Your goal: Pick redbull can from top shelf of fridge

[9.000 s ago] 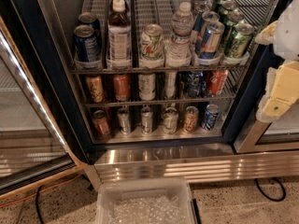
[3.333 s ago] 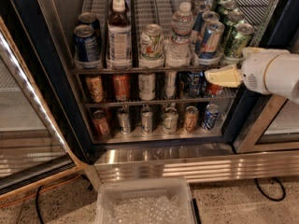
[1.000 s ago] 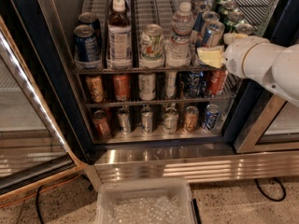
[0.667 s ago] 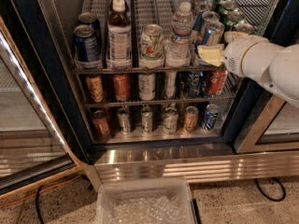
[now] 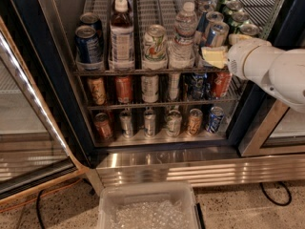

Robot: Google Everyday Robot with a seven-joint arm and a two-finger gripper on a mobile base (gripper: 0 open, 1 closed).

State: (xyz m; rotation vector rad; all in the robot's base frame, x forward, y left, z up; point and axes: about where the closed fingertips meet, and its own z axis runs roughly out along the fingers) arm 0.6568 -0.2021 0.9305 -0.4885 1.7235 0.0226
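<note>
The redbull can, slim, blue and silver, stands at the front of a right-hand lane on the top shelf of the fridge. More slim cans stand behind it in the same lane. My gripper, cream-coloured on a white arm, reaches in from the right. It is right in front of the can's lower half and hides it. I cannot tell whether it touches the can.
On the top shelf stand two wide dark-blue cans, a brown bottle, a pale can, a water bottle and green cans. Lower racks hold small cans. The glass door stands open at left. A clear bin sits on the floor.
The arm came in from the right edge, moved in and a little down to the top shelf, and stopped in front of the redbull can. It has barely moved in the last second.
</note>
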